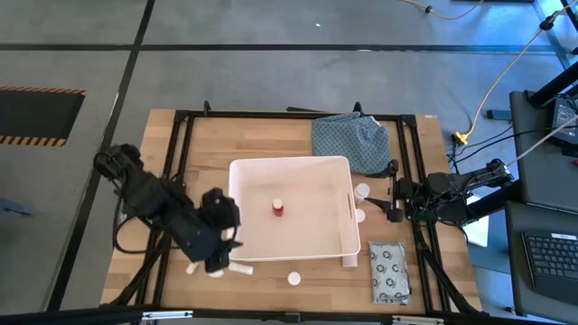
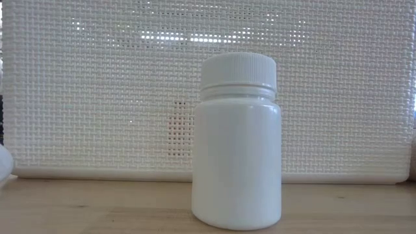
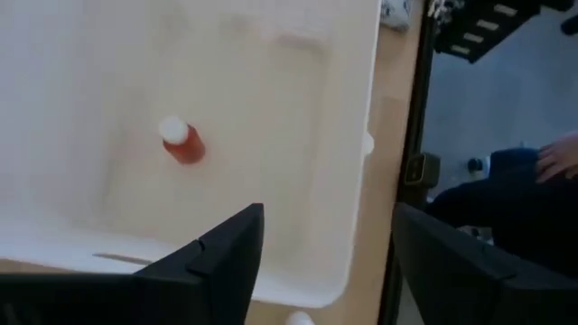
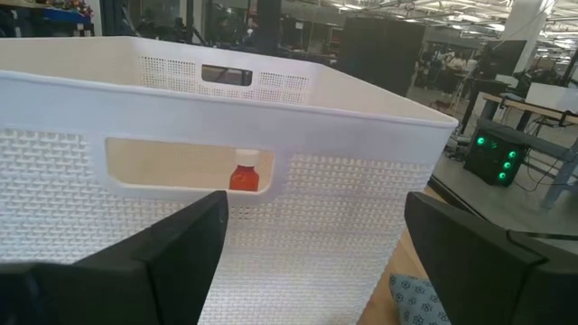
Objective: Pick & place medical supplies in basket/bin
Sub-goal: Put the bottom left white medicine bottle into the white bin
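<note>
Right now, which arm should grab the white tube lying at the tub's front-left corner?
Left. Its hand hangs open right by the white tube; the right hand sits across the tub.

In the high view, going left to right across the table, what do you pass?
Left hand → red bottle inside the white bin → right hand → grey-white packet

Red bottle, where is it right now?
In the high view the red bottle stands inside the white tub, near its middle, alone there. The right wrist view shows it through the tub's slot handle.
</note>
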